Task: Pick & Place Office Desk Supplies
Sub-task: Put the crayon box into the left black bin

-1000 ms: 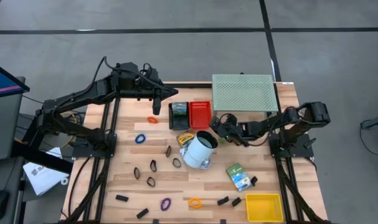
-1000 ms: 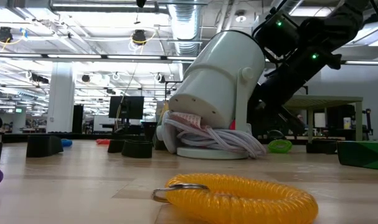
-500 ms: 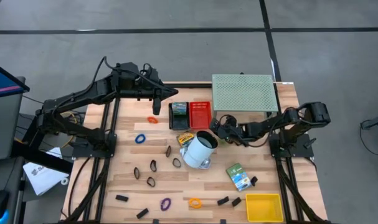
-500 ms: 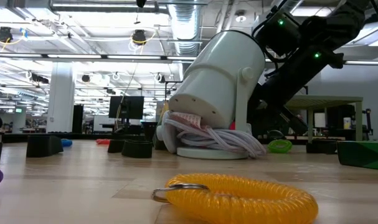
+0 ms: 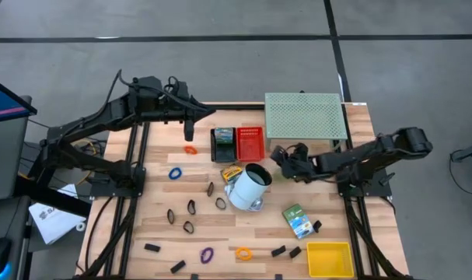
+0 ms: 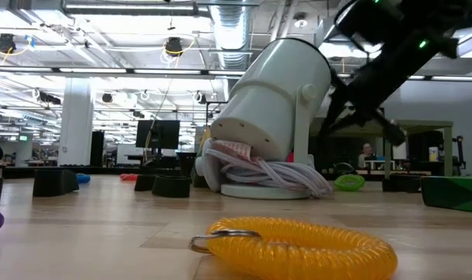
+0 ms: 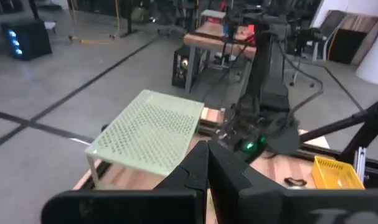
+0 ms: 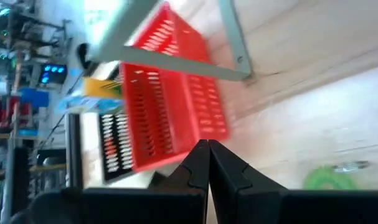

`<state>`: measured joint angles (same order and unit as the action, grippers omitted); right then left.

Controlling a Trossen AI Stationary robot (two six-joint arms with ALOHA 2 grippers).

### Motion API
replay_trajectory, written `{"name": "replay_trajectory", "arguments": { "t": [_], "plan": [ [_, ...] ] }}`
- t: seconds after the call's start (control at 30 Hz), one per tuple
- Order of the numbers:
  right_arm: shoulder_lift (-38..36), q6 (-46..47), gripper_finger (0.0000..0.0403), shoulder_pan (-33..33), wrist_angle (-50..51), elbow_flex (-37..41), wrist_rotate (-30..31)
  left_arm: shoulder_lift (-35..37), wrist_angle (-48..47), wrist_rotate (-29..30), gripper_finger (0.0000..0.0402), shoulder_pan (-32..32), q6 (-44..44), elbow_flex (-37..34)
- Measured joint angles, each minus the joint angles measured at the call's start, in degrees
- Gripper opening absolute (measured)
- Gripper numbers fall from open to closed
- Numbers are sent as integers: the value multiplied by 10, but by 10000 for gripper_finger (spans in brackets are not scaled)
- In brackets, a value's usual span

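Seen from above, my left gripper (image 5: 189, 127) hangs over the far left of the wooden table (image 5: 329, 208), fingers pressed together and holding nothing; just beneath it lies an orange rubber band (image 5: 190, 149), with a blue rubber band (image 5: 174, 173) nearer the front. Black rubber bands (image 5: 190, 207) sit loose toward the middle-left; black binder clips (image 5: 152, 248) and a purple rubber band (image 5: 207, 254) line the front edge beside a yellow coil ring (image 5: 243, 253), which fills the low view's foreground (image 6: 298, 245). At centre stand a black tray (image 5: 222, 143) and a red basket (image 5: 249, 142), side by side; a crayon box (image 5: 232, 172) lies just in front of them, touching a tipped white cup (image 5: 249, 187). Behind, a green mesh shelf (image 5: 304, 115) spans the far edge. My right gripper (image 5: 275, 158) hovers between cup and shelf, jaws closed, empty; a green rubber band (image 8: 329, 175) shows past its fingers. Farther right lie a green card box (image 5: 298, 220) and a yellow bin (image 5: 330, 259) at the front corner.
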<state>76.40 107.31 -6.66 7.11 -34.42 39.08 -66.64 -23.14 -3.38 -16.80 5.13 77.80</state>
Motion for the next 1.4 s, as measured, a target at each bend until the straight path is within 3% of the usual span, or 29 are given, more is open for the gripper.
{"name": "replay_trajectory", "arguments": {
  "t": [0.27,0.53,0.83,1.1,1.23,1.4],
  "plan": [
    [-59,-37,0,-94,-13,0,28,27,-36,4,0,0,-2,0],
    [-103,-43,0,-195,-36,0,86,54,-169,1,0,4,6,0],
    [-171,-101,6,-298,-37,-10,118,78,-249,-54,0,34,33,0],
    [-195,-80,76,-335,70,-67,107,68,-330,-22,11,43,35,0],
    [-195,-83,113,-333,78,-86,118,54,-340,-19,49,73,29,-38],
    [-195,-83,163,-335,79,-100,121,54,-301,6,115,165,51,-127]
  ]
}}
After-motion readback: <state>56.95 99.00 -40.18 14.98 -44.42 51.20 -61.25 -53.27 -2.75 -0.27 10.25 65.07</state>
